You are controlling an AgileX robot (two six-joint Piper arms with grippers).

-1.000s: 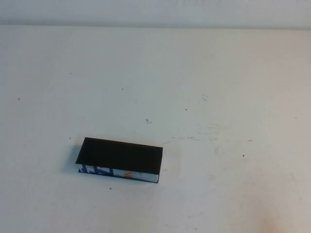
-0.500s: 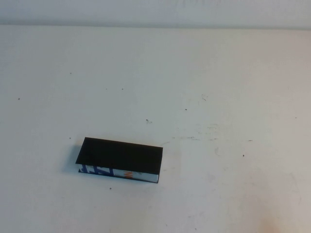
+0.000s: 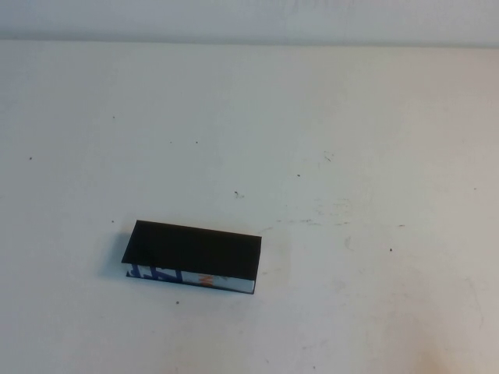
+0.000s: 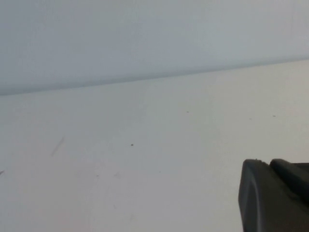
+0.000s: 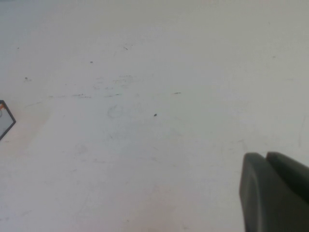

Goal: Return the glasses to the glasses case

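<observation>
Neither arm shows in the high view. Each wrist camera catches only a dark corner of its own gripper, the left gripper point(image 4: 275, 195) and the right gripper point(image 5: 275, 191), but both are shut; both hang above bare table point(image 3: 351, 117), holding nothing that shows. The glasses case point(image 3: 192, 256) lies closed at the near left of the table, its flap lid down, and the glasses are nowhere in view, probably already shut inside, though that is a judgement. If so, the step in hand is simply to stay withdrawn and not nudge the case. Its long axis runs left to right, the right end angled slightly nearer, with the printed white front edge facing the near side.
</observation>
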